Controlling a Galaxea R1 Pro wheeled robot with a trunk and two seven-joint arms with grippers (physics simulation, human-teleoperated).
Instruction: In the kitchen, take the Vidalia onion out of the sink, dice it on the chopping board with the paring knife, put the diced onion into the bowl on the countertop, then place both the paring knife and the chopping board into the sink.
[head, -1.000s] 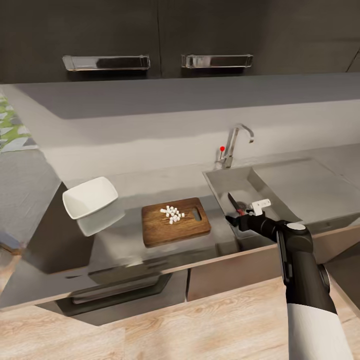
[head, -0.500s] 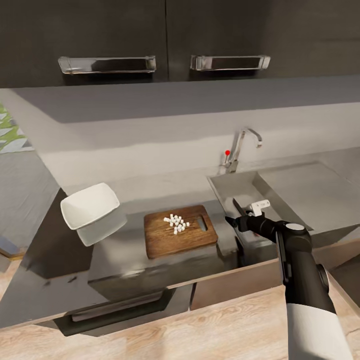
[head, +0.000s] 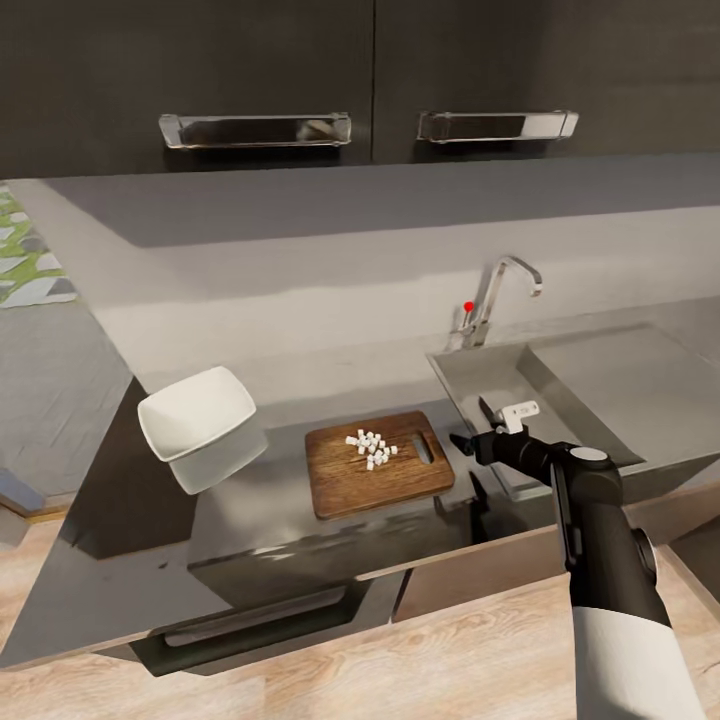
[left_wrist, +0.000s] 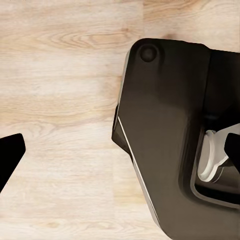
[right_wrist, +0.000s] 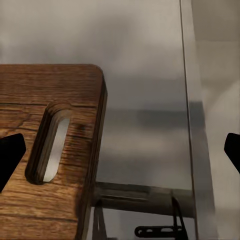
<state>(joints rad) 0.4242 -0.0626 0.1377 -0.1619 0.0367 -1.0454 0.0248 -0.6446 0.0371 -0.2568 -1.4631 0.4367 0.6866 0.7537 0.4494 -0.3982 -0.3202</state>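
Onion's diced, pieces (head: 372, 450) on chopping board (head: 378, 466) w/ bowl (head: 197, 414) beside on desk, paring knife (head: 489, 408) in sink (head: 600, 390); my right tool (head: 463, 445) open, empty; onion-to-bowl & board-to-sink left.

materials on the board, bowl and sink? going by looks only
Chopping board: looks like dark brown wood, matte; grain lines and a cut slot show clearly in the right wrist view.
Bowl: glossy white, probably ceramic or glazed; could be plastic.
Sink: grey brushed metal, likely steel; soft sheen, flat folded walls.
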